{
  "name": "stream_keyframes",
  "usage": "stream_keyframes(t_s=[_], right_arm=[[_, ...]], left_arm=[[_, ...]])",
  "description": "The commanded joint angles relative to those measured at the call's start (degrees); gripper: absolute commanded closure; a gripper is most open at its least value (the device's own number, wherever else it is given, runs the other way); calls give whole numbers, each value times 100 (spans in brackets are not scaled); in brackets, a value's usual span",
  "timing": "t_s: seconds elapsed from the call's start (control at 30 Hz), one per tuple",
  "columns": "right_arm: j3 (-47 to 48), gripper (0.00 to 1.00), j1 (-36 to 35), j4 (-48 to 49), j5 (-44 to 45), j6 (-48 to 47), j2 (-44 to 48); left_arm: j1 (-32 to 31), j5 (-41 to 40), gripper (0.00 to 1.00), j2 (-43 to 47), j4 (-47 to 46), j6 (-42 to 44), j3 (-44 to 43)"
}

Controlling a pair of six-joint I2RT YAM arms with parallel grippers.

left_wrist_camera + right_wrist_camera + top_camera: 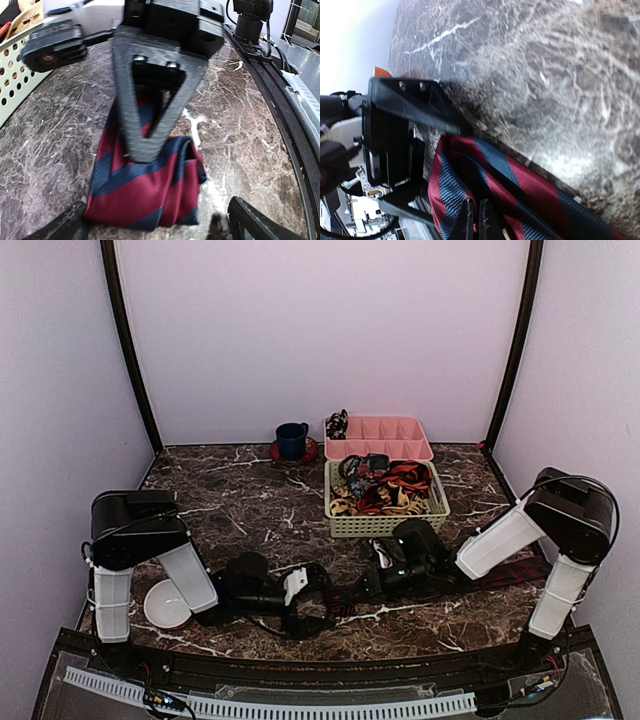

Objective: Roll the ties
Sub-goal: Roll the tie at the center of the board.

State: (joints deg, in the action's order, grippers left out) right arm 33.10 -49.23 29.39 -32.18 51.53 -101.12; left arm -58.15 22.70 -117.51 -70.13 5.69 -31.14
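Note:
A red tie with dark blue diagonal stripes (145, 185) lies folded over at its end on the marble table between the two grippers. Its long part runs right under the right arm (520, 570). My left gripper (160, 225) is open wide, with one finger on each side of the folded end. My right gripper (476, 220) is shut on the tie's fabric (520, 185); its triangular finger (150, 100) comes down onto the fold in the left wrist view. In the top view the left gripper (310, 605) and the right gripper (365, 585) meet near the front middle.
A pale mesh basket (386, 525) holding several more ties stands behind the grippers. Behind it is a pink divided tray (378, 437) and a blue cup (292, 440) on a red saucer. A white dish (165, 605) lies by the left arm's base.

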Motion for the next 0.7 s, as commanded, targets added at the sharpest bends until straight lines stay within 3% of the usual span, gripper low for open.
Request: stream_keyframes(t_s=[0.0,0.67], right_arm=[[225,100,30,-203,71,-115,17],[921,100,-152,-1207,145,-632,-6]], left_arm=[[-94,-23,1,-177,73,-212,-31],[-83,-710,1,-661,137,67,-531]])
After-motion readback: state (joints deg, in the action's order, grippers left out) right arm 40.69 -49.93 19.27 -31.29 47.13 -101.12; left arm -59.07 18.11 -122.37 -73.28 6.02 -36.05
